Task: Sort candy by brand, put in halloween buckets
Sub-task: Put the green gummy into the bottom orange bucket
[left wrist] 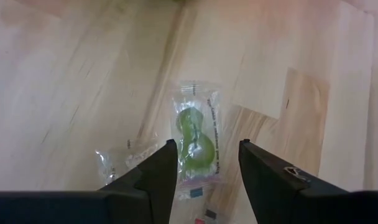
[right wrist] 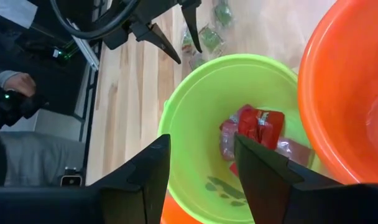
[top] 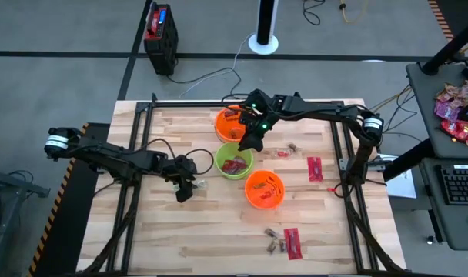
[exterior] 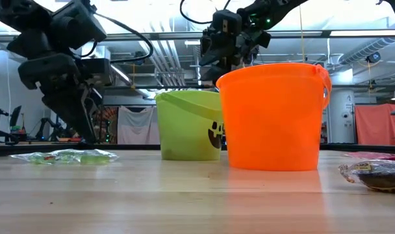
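Three buckets stand mid-table: a far orange one (top: pixel 228 123), a lime green one (top: pixel 234 162) and a near orange one (top: pixel 265 191). My left gripper (top: pixel 185 190) (left wrist: pixel 207 144) is open, pointing down, its fingers on either side of a clear-wrapped green candy (left wrist: pixel 196 142) that lies flat on the wood; more green bits (exterior: pixel 64 156) lie beside it. My right gripper (top: pixel 253 141) (right wrist: pixel 201 138) is open and empty, hovering above the green bucket (right wrist: pixel 195 87), which holds red packets (right wrist: pixel 258 126).
A red packet (top: pixel 315 168) and brown pieces (top: pixel 292 148) lie right of the buckets. Another red packet (top: pixel 293 242) and brown pieces (top: pixel 276 245) lie by the near edge. A pile of candy (top: pixel 457 108) sits on a side table to the right. Bare wood spreads near left.
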`<state>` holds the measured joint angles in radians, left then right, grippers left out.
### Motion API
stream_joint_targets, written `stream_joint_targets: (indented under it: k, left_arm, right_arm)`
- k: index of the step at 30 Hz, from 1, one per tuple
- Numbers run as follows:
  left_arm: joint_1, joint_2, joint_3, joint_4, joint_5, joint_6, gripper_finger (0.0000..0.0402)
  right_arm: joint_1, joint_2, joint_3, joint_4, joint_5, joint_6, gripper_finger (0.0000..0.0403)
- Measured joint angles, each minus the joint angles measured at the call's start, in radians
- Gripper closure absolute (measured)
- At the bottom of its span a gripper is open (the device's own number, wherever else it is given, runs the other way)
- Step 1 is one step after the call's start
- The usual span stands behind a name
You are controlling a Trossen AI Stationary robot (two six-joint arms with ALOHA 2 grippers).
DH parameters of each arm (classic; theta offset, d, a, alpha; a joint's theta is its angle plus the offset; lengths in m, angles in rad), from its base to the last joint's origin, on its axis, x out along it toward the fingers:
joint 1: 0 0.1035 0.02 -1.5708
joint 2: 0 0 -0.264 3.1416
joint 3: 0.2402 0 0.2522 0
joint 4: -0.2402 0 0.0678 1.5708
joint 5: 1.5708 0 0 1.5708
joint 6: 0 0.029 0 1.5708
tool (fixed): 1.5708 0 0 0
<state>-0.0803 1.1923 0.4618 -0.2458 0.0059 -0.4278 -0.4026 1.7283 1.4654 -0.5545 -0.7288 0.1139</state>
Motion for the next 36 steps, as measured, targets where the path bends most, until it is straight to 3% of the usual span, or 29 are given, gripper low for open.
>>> stream_joint_targets:
  k: [8,17,21,24,31,36]
  left_arm:
    - [0.0,0.022,0.0,0.021,-0.001,0.034,0.0284]
    - [0.0,0.224,0.035,0.072,0.001,0.031,0.029]
    - [-0.003,0.238,0.062,0.067,0.001,0.073,0.0332]
    - [-0.004,0.21,0.09,0.032,0.01,0.091,0.0387]
    - [-0.003,0.041,0.255,-0.219,-0.029,0.088,0.0399]
    - [-0.003,-0.043,0.421,-0.316,-0.144,0.114,0.0401]
  right_arm:
    - [0.001,0.0,0.0,0.011,0.0,-0.002,0.0237]
    - [0.001,0.0,0.0,0.01,0.0,-0.002,0.0237]
    - [0.001,0.0,0.0,0.01,0.0,0.0,0.0236]
    - [0.001,-0.006,0.0,0.003,0.0,-0.001,0.0236]
    - [0.011,-0.076,0.0,0.013,0.0,-0.044,0.0241]
    - [0.069,-0.133,0.001,0.08,0.003,-0.089,0.0251]
